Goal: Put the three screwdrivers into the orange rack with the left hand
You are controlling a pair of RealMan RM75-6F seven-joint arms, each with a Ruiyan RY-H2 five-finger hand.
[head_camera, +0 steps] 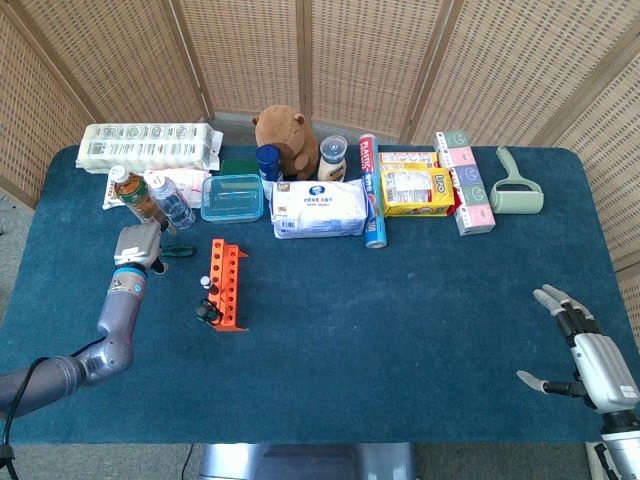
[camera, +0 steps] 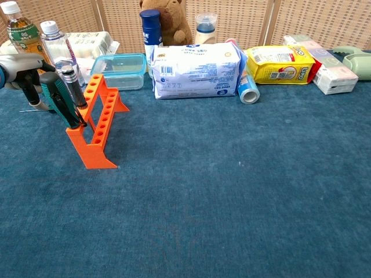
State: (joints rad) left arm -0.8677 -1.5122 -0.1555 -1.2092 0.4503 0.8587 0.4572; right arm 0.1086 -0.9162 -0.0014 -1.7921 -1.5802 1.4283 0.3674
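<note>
The orange rack stands on the blue bench, a little to the left. Two screwdrivers already sit in it at the near end, one with a green and black handle and one with a dark ribbed handle, both poking up so they are easy to see. The last screwdriver lies flat on the bench just left of the rack's far end, its green handle peeking out beside the left hand. That hand is right over the screwdriver's thin shaft, likely so it can pick it up. I cannot tell if its fingers are spread or pinching, because the back of the hand hides them from above and the chest view shows only a little of them. Just behind it stand two drink bottles, so the hand has to be careful not to bump them. The right hand rests far off at the other corner, fingers spread and holding nothing, since this job is not its job.
</note>
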